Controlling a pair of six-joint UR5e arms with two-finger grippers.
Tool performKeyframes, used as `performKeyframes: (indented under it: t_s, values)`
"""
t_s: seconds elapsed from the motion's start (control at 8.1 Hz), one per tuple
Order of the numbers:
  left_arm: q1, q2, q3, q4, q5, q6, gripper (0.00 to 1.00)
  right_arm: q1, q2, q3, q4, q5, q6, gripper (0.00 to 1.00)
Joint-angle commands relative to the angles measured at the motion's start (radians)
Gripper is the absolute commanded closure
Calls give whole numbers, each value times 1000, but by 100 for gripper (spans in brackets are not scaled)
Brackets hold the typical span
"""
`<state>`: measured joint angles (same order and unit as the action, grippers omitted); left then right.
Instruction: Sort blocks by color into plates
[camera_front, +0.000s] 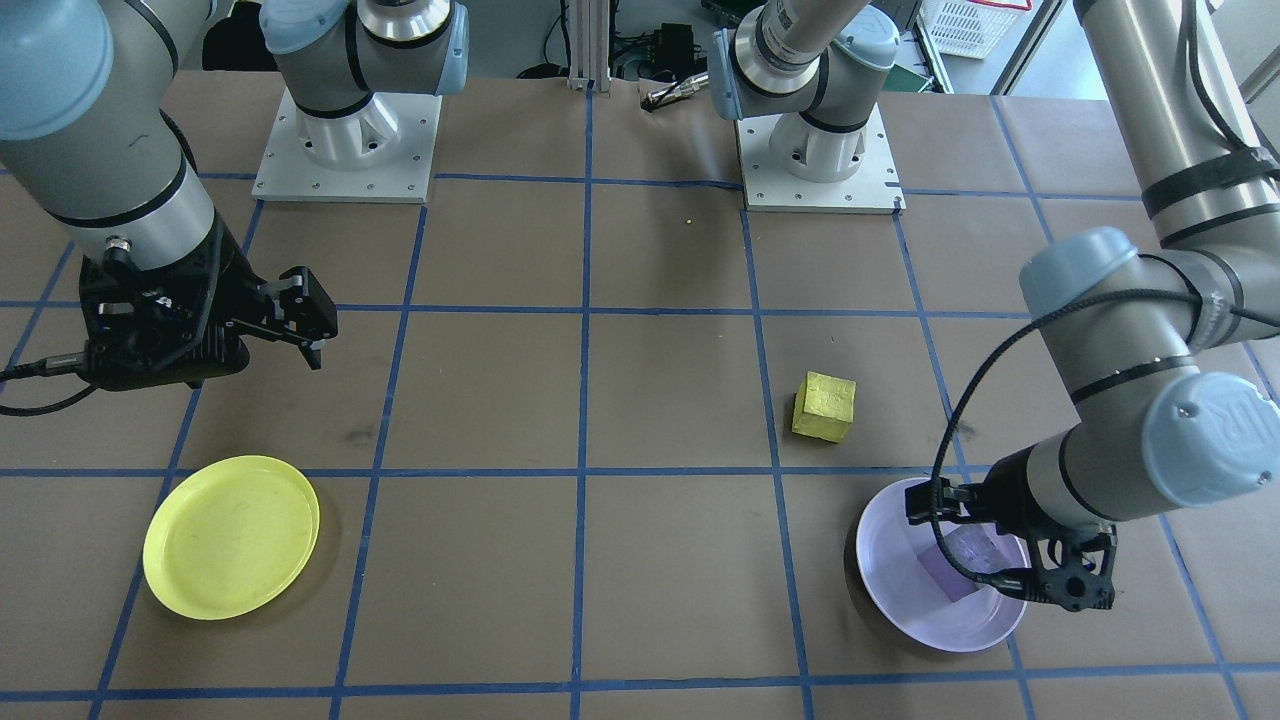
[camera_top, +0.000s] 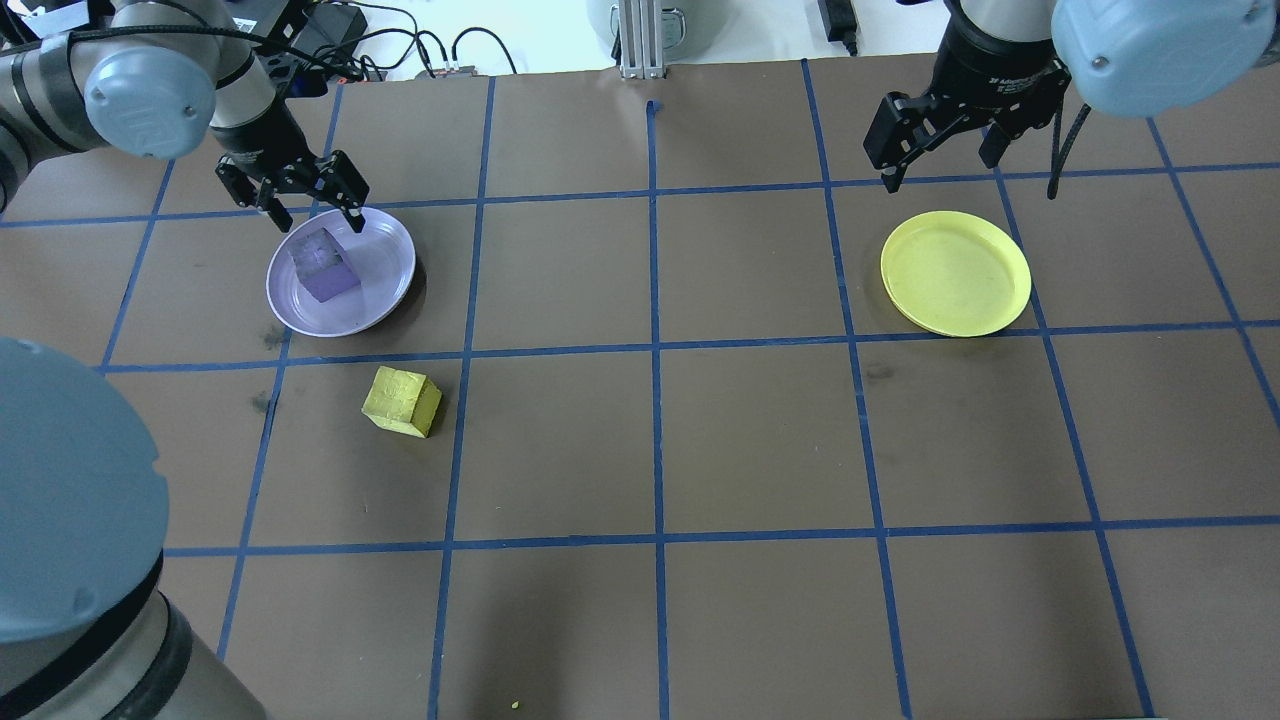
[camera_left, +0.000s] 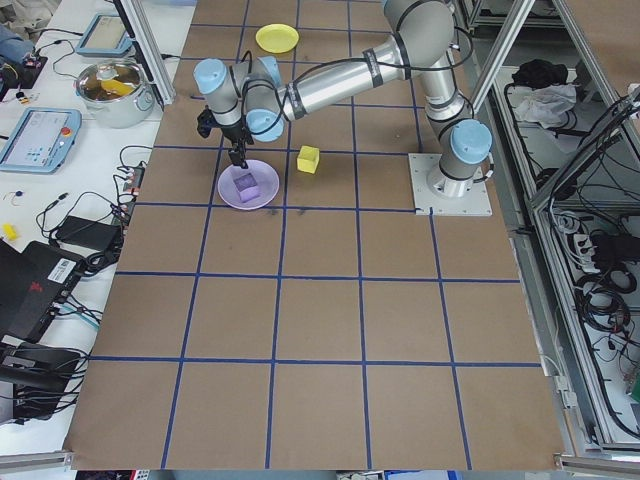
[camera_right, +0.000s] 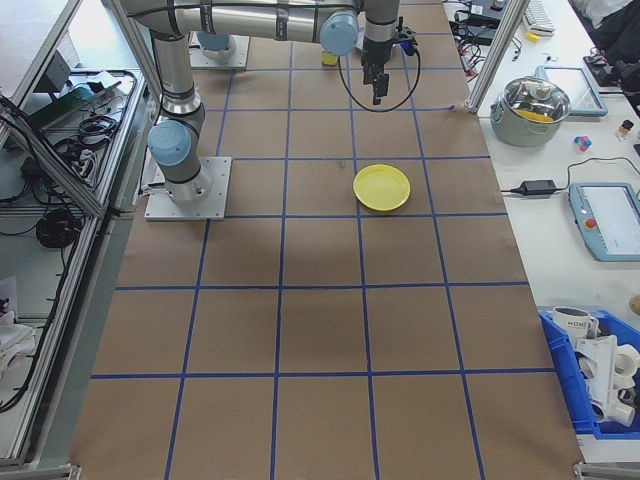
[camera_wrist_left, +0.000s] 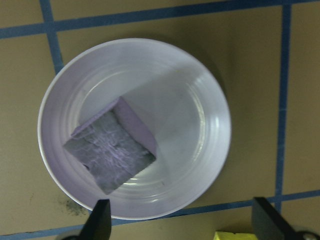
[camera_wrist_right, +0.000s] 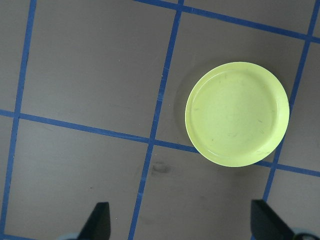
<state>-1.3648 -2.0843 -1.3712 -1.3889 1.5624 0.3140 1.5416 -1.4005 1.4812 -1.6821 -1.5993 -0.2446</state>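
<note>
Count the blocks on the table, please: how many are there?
2. The purple block lies in the lavender plate; the yellow block sits on the table beside that plate. None appear hidden.

Brown table (camera_left: 320, 330) with blue tape grid (camera_top: 655, 350), lab clutter on both long sides.
Beside the table in the exterior left view: white bench (camera_left: 60, 130) with steel pot (camera_left: 113, 92), two tablet-like devices (camera_left: 38, 135), black cables (camera_left: 70, 225). Across the table from that bench: metal frame rack (camera_left: 585, 250) with cable bundles. In the exterior right view, off the table's edge: blue bin (camera_right: 600, 385) holding white mugs, a power brick (camera_right: 540, 187). Lighting even, bright.
</note>
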Motion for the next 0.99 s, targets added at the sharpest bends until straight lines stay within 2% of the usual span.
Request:
performKeyframes:
  t_s: [0.0, 0.12, 0.25, 0.49, 0.86]
  values:
    - [-118, 126, -29, -18, -9, -38, 0, 0, 2, 2, -2, -2, 8, 0]
    - [-117, 203, -114, -16, -9, 26, 1, 0, 0, 2, -4, -2, 7, 0]
    - [-106, 257, -244, 26, -5, 110, 1, 0, 2, 4, 1, -4, 5, 0]
    - [-96, 283, -447, 225, -8, 120, 0, -1, 2, 4, 1, -4, 1, 0]
    - [-96, 251, -497, 235, -5, 65, 0, -3, 5, 4, -2, -4, 8, 0]
